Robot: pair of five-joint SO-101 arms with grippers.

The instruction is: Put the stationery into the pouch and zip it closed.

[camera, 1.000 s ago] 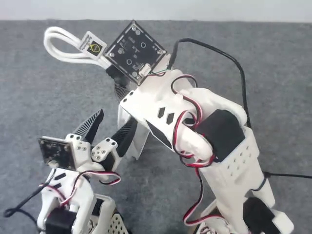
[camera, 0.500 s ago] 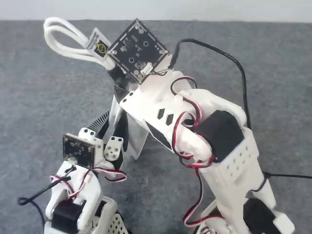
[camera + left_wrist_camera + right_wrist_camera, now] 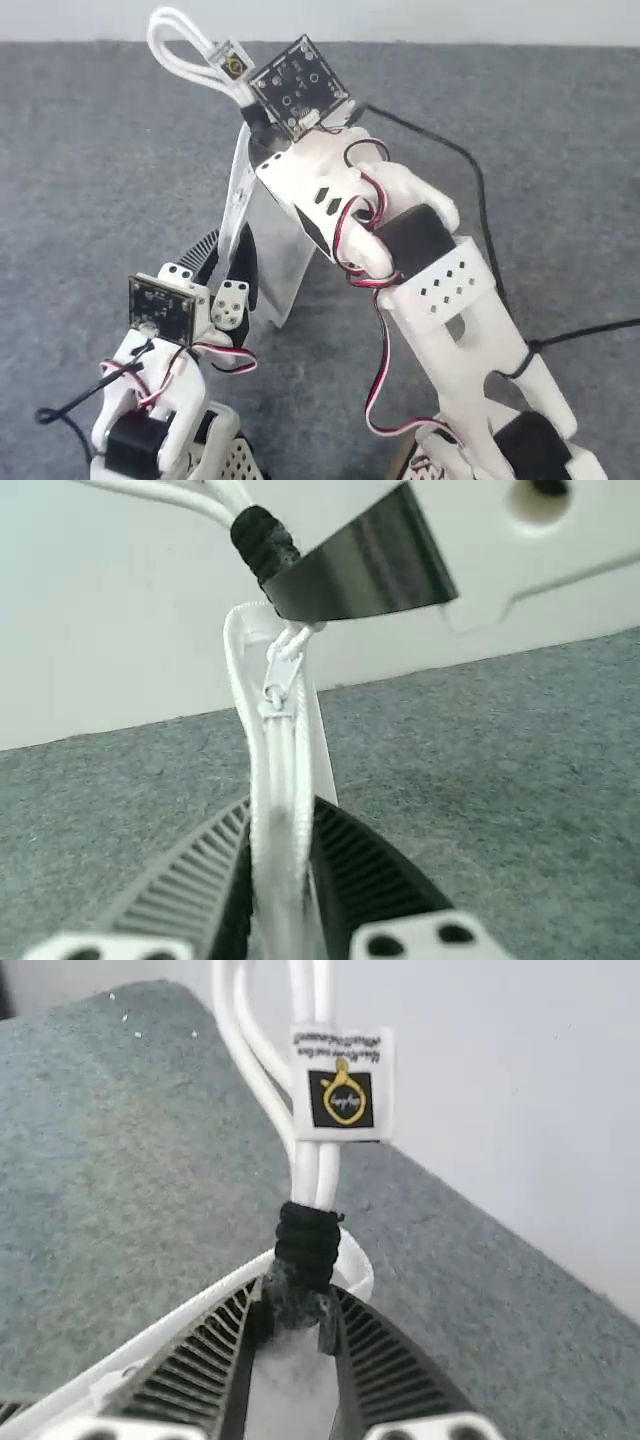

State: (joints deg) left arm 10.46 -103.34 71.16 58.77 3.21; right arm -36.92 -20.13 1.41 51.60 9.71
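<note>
A translucent pouch with a white zip hangs upright above the grey table, stretched between both grippers. My right gripper is shut on the pouch's top end, at the black wrap of a white cord loop that carries a small tag. In its own view the right gripper pinches that wrap between ribbed black fingers. Lower down, my left gripper is shut on the pouch's zip edge. The zip pull sits near the top, just below the right gripper's finger.
Grey carpet-like table surface lies all around. The right arm's white body with red and black wires leans across the middle, and a black cable trails to the right. A pale wall runs along the back.
My left gripper, open a second ago, closed on the pouch's lower edge. The right arm then moved the top end down and to the right.
</note>
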